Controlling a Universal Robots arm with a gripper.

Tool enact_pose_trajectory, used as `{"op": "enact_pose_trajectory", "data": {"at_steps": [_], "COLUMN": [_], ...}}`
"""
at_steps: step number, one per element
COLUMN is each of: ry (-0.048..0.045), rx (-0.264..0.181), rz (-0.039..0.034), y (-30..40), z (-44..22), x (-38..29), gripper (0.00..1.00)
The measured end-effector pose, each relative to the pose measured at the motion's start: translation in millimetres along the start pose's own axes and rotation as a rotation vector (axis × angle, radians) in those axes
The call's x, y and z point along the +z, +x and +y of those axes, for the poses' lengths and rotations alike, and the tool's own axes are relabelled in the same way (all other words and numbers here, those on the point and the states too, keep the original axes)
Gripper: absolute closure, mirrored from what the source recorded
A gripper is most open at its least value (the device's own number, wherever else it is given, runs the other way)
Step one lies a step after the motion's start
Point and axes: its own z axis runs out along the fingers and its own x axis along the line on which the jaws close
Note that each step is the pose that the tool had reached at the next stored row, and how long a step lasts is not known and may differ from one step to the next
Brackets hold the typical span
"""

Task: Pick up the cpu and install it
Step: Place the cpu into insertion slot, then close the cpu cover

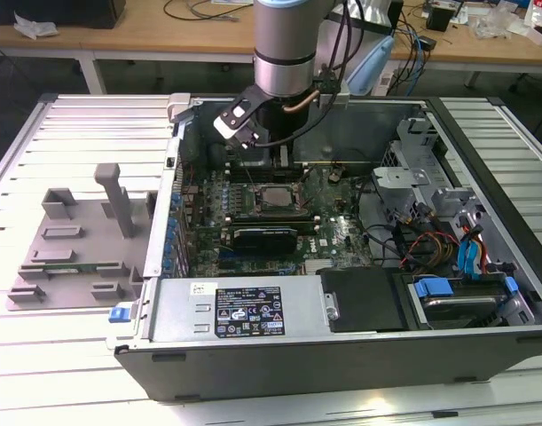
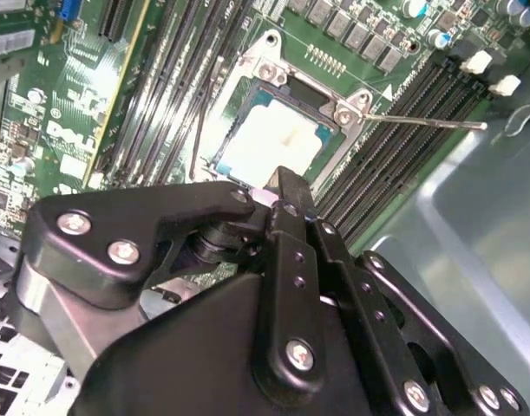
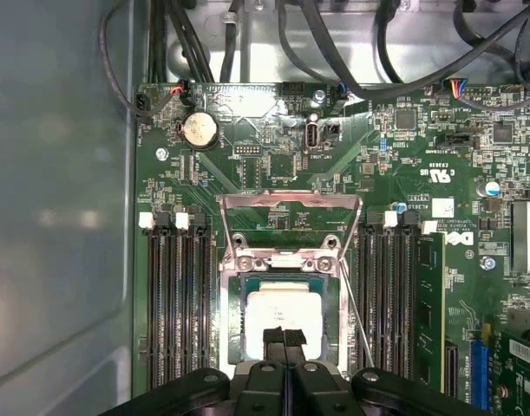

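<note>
The gripper [image 3: 284, 340] has its fingers pressed together, pinching nothing, and hangs low over the near edge of the cpu [image 3: 280, 308]; whether the tips touch the chip I cannot tell. The cpu lies flat inside the socket on the motherboard [image 3: 273, 156], silvery top up, between the banks of memory slots [image 3: 173, 303]. So picking and placing look done (the chip seems to sit squarely in its seat). What is left, by my judgement, is the locking: the metal load bracket [image 3: 291, 199] stands flipped open beyond the socket, and the thin lever [image 2: 425, 122] juts free, not latched.
</note>
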Motion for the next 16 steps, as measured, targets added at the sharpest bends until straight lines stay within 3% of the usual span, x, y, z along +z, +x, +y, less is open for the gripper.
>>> {"op": "enact_pose_trajectory", "data": {"at_steps": [3, 8, 16], "ry": [0.0000, -0.0002, -0.0001], "rx": [0.000, 0.000, 0.000], "rz": [0.0000, 0.0000, 0.0000], "y": [-2.0, -1.7, -1.7], "z": [0.0, 0.8, 0.8], "x": [-0.1, -18.6, -18.9], "gripper": [0.89, 0.89, 0.89]}}
